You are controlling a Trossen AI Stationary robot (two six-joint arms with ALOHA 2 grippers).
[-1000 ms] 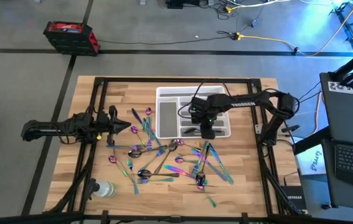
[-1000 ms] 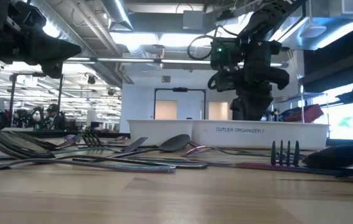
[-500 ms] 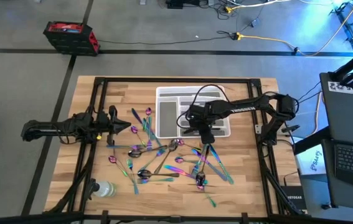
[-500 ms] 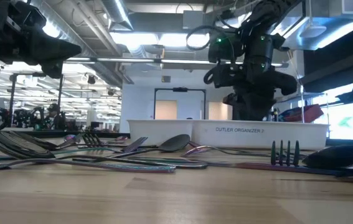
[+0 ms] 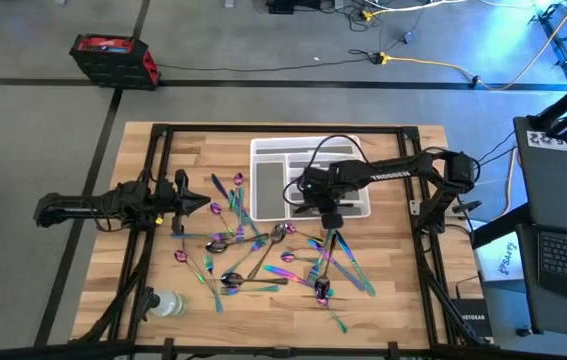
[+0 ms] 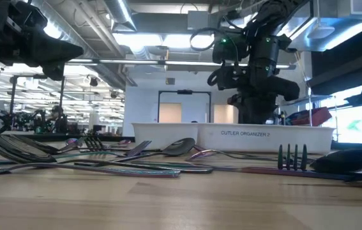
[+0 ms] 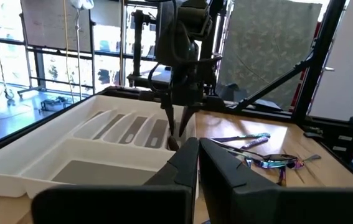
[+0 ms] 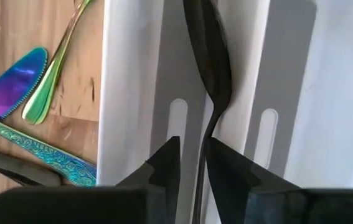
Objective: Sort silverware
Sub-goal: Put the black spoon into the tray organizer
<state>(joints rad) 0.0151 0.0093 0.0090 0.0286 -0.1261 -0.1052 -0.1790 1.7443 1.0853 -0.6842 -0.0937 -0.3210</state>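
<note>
Now right pincer [image 8: 192,171] over tray [image 8: 132,74], straddling spoon [image 8: 210,68].

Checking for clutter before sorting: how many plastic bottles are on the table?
1. The clear bottle lies at a table corner on the left arm's side, apart from the scattered silverware; none seems hidden elsewhere.

The right gripper [image 5: 327,214] has been shifted from deeper over the white tray [image 5: 263,152] toward its near edge, where a dark spoon [image 8: 208,68] is seen between its fingers [image 8: 164,163].
</note>
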